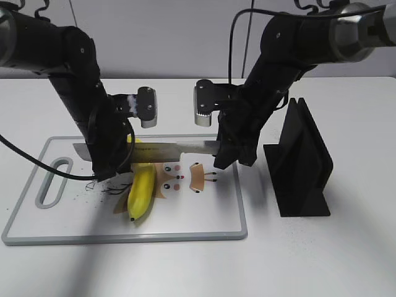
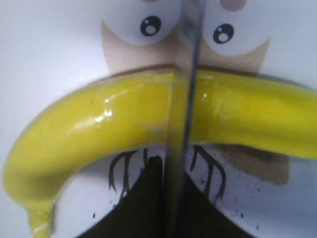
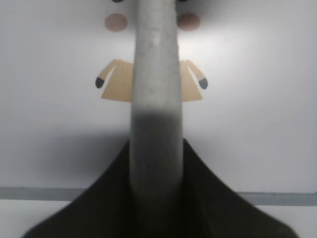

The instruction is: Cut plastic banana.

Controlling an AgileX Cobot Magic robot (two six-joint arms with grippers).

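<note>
The plastic banana [image 1: 142,189] lies on the white cutting board [image 1: 204,216], yellow and curved, dark tip toward the front. A knife [image 1: 167,147] is held level across it by both grippers. My left gripper [image 1: 108,164] is shut on the blade end; my right gripper [image 1: 232,154] is shut on the grey handle. In the left wrist view the blade [image 2: 184,74] runs edge-on over the banana's middle [image 2: 99,129], from between the jaws [image 2: 171,198]. I cannot tell whether it touches. In the right wrist view the handle [image 3: 154,74] sticks out of the jaws [image 3: 156,163].
A black knife stand [image 1: 300,164] stands on the table right of the board, close to my right arm. The board has a printed cartoon figure [image 1: 179,179] beside the banana and a handle slot [image 1: 54,182] at its left end.
</note>
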